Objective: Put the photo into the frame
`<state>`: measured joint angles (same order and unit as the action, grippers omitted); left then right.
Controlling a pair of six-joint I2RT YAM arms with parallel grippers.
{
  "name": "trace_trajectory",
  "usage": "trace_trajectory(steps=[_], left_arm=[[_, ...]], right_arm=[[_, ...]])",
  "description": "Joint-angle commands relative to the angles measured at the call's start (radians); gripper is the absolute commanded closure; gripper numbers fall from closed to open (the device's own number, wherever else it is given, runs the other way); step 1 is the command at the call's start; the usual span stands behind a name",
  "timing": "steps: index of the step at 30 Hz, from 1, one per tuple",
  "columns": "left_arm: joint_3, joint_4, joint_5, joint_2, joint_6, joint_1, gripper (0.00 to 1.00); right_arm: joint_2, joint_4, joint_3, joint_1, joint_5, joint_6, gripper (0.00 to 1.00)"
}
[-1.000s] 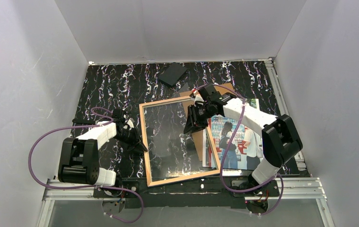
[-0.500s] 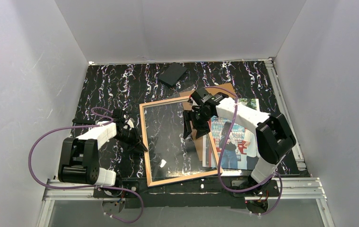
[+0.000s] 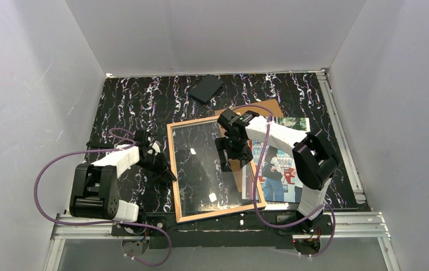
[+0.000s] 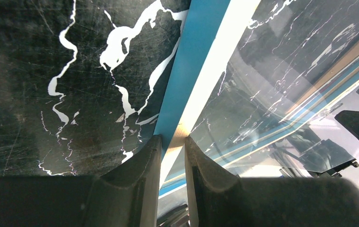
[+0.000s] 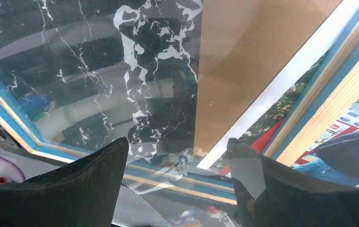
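The pincer (image 5: 177,189) stood with its two dark fingers (image 5: 73,189) spread wide above the glass pane (image 5: 97,71) of the frame (image 5: 310,125). Ahead and to the left of it, the black, white-veined counter (image 5: 35,47) showed through the glass. Ahead and slightly right, a plain brown backing board (image 5: 243,61) lay under the pane. Farther right slanted the frame's rail, blue beside tan wood, and past it lay the photo (image 5: 357,118), with green foliage, red and a dark-clad figure. Whether the fingertips touched the glass could not be told.

The frame (image 3: 217,212) is tan wood, its glass pane (image 3: 200,164) clear and glossy — the backing board (image 5: 243,56) matt brown, the photo (image 3: 282,175) paper.
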<state>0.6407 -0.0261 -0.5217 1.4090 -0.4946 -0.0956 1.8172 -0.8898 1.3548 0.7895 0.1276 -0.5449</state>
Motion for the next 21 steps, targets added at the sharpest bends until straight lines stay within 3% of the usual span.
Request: trace_trajectory(steps=[1, 21], left_arm=[[0.017, -0.082, -0.058, 0.009, -0.007, -0.004, 1.00], [0.014, -0.080, -0.059, 0.013, -0.008, -0.004, 1.00]], right_arm=[[0.029, -0.049, 0.069, 0.039, -0.064, 0.006, 0.15], [0.120, -0.233, 0.192, 0.122, -0.333, -0.012, 0.11]])
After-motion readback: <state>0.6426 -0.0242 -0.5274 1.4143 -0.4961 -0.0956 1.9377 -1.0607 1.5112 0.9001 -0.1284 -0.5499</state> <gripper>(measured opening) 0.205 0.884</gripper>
